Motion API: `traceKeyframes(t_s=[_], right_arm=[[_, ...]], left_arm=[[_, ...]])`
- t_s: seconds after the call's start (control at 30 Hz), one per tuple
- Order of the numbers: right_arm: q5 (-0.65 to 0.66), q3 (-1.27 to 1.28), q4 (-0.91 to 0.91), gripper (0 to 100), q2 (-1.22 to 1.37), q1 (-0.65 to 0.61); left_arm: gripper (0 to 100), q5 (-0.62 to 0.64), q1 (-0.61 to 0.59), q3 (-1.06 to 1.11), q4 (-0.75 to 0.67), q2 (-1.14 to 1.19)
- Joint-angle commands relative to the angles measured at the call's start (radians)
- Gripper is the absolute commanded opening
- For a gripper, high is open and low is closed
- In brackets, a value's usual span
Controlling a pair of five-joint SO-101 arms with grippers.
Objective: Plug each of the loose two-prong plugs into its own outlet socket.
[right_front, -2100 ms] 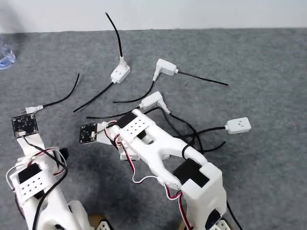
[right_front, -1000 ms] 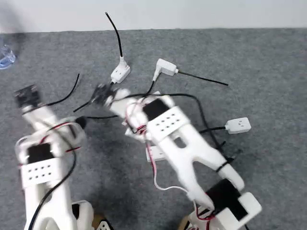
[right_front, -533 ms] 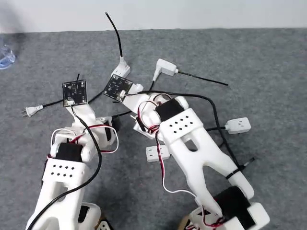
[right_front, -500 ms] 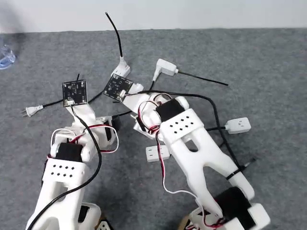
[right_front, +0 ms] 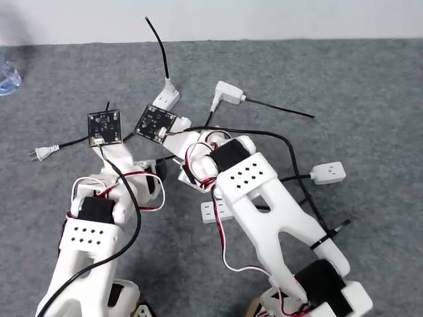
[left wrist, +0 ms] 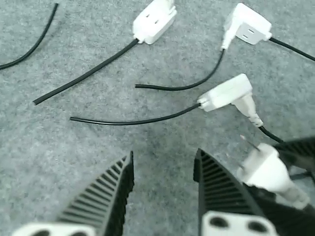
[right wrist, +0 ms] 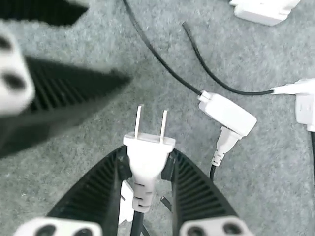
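Clamping a two-prong plug point(right wrist: 147, 147), the right gripper point(right wrist: 146, 154) points its prongs forward; left gripper point(left wrist: 164, 156) is spread apart, a white socket block point(left wrist: 225, 92) lying just ahead.

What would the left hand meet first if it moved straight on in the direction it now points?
Probably the black cord lying across the carpet just ahead of the open left hand; depth is unclear, so it may touch carpet first.

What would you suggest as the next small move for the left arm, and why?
Probably advance the open left tool to the loose socket and grip it: the right tool holds a plug, prongs bare, while that socket lies unheld.
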Motion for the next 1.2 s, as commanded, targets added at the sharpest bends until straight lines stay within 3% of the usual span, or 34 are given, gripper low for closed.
traceKeyframes(t_s=[0.0,0.13,0.37,0.5,0.73,1.17], right_arm=[[-0.005,0.015,-0.053,0.9,-0.041,0.005],[-0.005,0.032,-0.079,0.9,-0.042,0.024],[-0.014,0.031,-0.045,0.9,-0.068,0.021],[-0.015,0.031,-0.002,0.9,-0.128,0.01],[-0.015,0.058,0.059,0.9,-0.222,-0.062],[-0.006,0.083,0.11,0.9,-0.343,-0.038]], left_arm=[[19,0.011,0.049,-0.013,0.032,-0.078],[20,0.011,0.064,0.033,0.055,-0.272],[33,0.012,0.069,0.344,-0.157,-0.583],[33,0.011,0.077,0.406,-0.144,-0.704],[33,-0.023,0.089,0.409,-0.127,-0.713],[33,-0.026,0.087,0.41,-0.123,-0.713]])
